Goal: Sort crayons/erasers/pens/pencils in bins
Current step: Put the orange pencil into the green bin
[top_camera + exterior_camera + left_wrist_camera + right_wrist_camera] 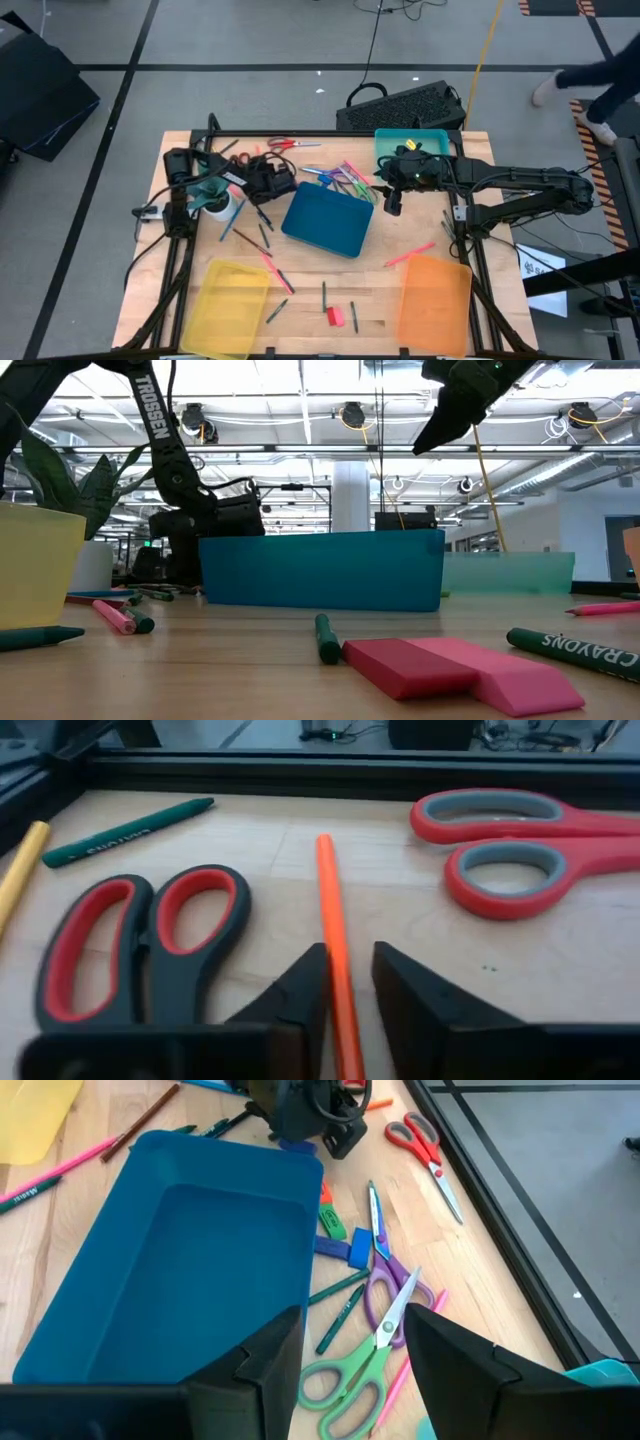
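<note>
Wooden table (pixel 420 230) | blue bin (pixel 328 222) empty | teal bin (pixel 440 140) under right arm

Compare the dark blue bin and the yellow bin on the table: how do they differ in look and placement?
The dark blue bin is opaque; the yellow bin is translucent. The dark blue bin lies mid-table and sits skewed to the table edges; the yellow bin sits at the near edge on the left arm's side, nearly square to it. Both are shallow rectangular trays, and both look empty.

Red-handled scissors (pixel 520 845) on wood, black-and-red scissors (pixel 140 945) (handles only), green scissors (pixel 350 1375), black case on floor
</note>
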Robot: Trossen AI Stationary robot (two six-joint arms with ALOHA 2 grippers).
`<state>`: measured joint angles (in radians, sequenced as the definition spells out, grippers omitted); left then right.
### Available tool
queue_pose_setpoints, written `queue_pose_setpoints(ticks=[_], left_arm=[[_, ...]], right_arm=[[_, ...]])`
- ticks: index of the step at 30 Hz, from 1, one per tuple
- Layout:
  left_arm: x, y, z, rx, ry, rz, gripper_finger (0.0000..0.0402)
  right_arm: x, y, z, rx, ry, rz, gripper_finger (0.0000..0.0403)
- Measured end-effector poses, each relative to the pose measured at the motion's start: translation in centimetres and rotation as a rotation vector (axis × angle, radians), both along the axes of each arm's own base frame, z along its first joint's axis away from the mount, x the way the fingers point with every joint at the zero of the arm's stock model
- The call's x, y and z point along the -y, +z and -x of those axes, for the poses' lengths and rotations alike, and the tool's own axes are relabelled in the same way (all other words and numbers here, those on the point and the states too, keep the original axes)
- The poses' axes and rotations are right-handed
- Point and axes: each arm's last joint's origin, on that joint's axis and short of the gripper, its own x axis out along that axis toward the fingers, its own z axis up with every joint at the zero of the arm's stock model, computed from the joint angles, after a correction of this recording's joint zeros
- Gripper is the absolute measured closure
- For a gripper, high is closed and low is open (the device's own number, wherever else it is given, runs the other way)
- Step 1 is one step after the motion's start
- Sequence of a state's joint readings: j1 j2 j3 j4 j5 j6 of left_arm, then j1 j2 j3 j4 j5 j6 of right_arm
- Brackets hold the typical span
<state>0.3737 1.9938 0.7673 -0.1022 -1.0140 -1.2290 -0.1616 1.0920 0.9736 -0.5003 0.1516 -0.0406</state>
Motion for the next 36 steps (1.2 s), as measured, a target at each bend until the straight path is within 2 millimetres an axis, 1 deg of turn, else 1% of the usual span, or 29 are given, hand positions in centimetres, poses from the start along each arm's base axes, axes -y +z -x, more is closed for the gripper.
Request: queue_pose_setpoints(ticks=[3, 6, 9, 13, 15, 18, 23, 28, 32, 36], left_arm=[[0.0, -1.1, -0.1, 0.002, 0.017, -0.043, 0.0359], [0.4, -1.3, -0.3, 0.018, 0.017, -0.056, 0.0384], [0.4, -1.3, -0.3, 0.009, 0.010, -0.054, 0.0384], [0.4, -0.8, -0.3, -0.003, -0.009, -0.038, 0.0369], [0.4, -0.2, -0.4, 0.005, -0.026, -0.020, 0.0372], [0.4, 0.9, -0.5, 0.008, -0.060, 0.007, 0.0386], [0.3, 2.8, -0.7, 0.047, -0.110, 0.054, 0.0383], [0.1, 4.8, -0.8, 0.075, -0.129, 0.020, 0.0386], [0.2, 6.5, -0.9, 0.097, -0.154, -0.016, 0.0386], [0.6, 8.5, -1.3, 0.153, -0.194, -0.066, 0.0374]], right_arm=[[0.0, 0.0, 0.0, -0.001, 0.000, 0.000, 0.0234], [0.0, 0.0, 0.0, -0.001, 0.000, 0.000, 0.0234], [0.0, 0.0, 0.0, 0.000, 0.001, 0.000, 0.0234], [0.0, 0.0, 0.0, 0.003, 0.001, 0.001, 0.0234], [0.0, 0.0, 0.0, 0.002, 0.001, 0.002, 0.0234], [0.0, 0.0, 0.0, 0.002, 0.002, 0.003, 0.0234], [0.0, 0.0, 0.0, 0.002, 0.003, 0.004, 0.0234], [-0.1, 0.4, 0.5, 0.018, 0.003, 0.007, 0.0234], [-0.2, 1.2, 1.1, 0.059, 0.003, 0.016, 0.0234], [-0.3, 1.9, 1.8, 0.088, 0.028, 0.056, 0.0234]])
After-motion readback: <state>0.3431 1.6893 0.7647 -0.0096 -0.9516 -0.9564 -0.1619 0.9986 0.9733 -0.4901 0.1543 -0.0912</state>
